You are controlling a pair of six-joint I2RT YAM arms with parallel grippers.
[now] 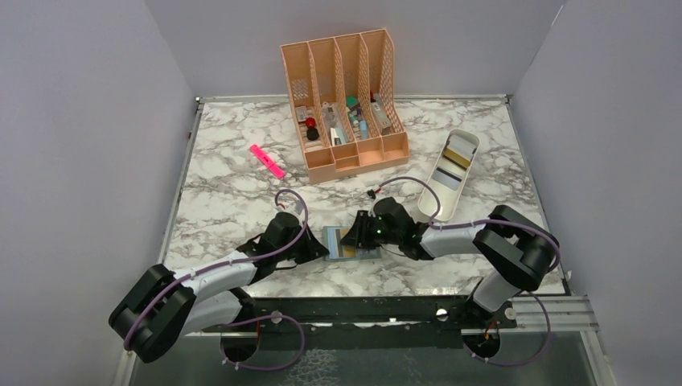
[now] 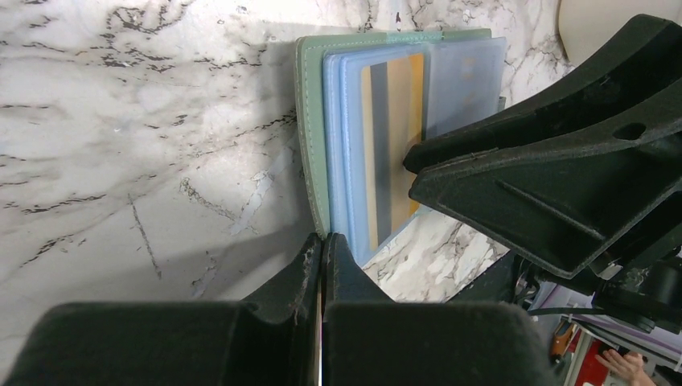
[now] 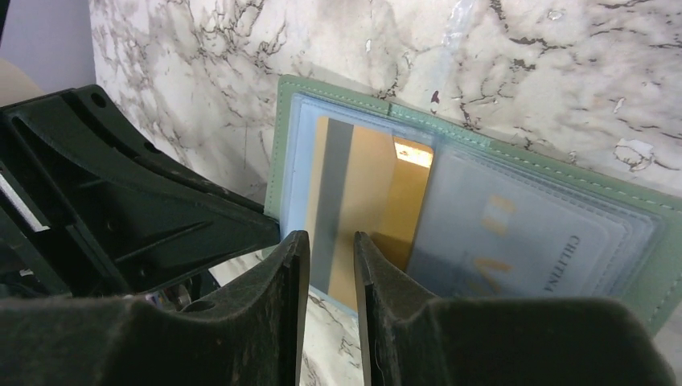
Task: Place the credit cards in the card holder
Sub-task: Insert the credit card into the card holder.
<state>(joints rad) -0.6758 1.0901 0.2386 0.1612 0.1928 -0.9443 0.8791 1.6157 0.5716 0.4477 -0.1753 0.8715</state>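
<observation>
The grey-green card holder [image 1: 351, 242] lies open on the marble near the front edge. A gold credit card [image 3: 366, 181] with a dark stripe sits partly inside its blue-grey left pocket [image 2: 351, 145]. Another card [image 3: 515, 241] shows faintly through the right pocket. My left gripper [image 2: 323, 241] is shut, its tips touching the holder's green edge [image 2: 310, 137], with nothing seen between them. My right gripper [image 3: 331, 237] hovers over the gold card with a narrow empty gap between its jaws. In the left wrist view one of its fingertips [image 2: 412, 158] touches the card. More cards [image 1: 453, 158] lie in the white tray.
The long white tray [image 1: 432, 201] stands at the right, just beyond my right arm. A peach slotted organizer [image 1: 346, 96] filled with small items stands at the back. A pink highlighter [image 1: 266, 161] lies left of it. Walls enclose the table on three sides.
</observation>
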